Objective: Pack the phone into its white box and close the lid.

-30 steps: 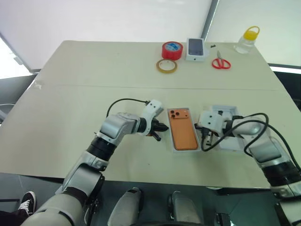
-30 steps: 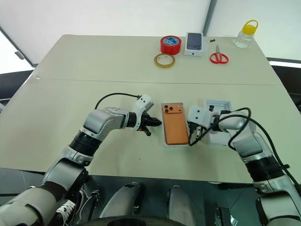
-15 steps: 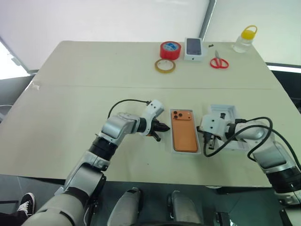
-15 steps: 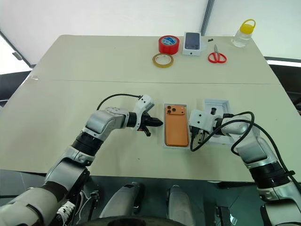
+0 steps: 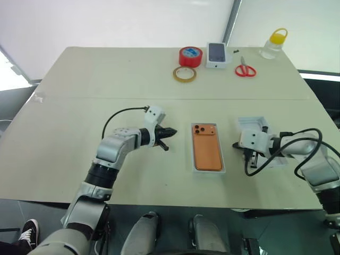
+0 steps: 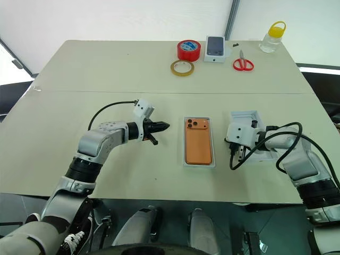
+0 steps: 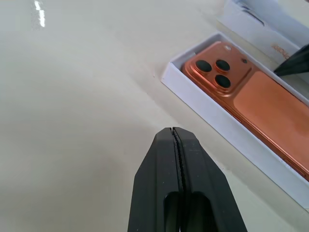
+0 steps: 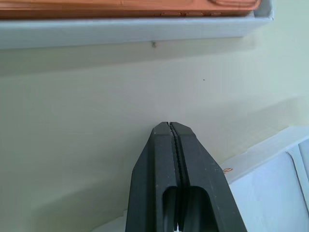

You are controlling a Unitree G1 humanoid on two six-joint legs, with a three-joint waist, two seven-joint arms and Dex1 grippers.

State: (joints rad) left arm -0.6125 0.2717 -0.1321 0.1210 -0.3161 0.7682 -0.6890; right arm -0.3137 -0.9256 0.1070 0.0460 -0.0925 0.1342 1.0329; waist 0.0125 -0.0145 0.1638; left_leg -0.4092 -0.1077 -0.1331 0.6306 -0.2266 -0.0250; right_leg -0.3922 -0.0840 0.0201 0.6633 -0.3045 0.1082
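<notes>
Lying face down in the white box at the centre of the head view, the phone shows its orange back, lenses toward the frame's top. The left gripper sits left of the box, apart from it, its fingers pressed together on nothing. The right gripper sits right of the box over bare table, fingers likewise shut and empty, beside a white piece at right whose kind I cannot tell.

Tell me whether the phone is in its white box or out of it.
In. The phone lies orange back up inside the white box, whose thin white walls frame it on all sides. No lid covers it.
</notes>
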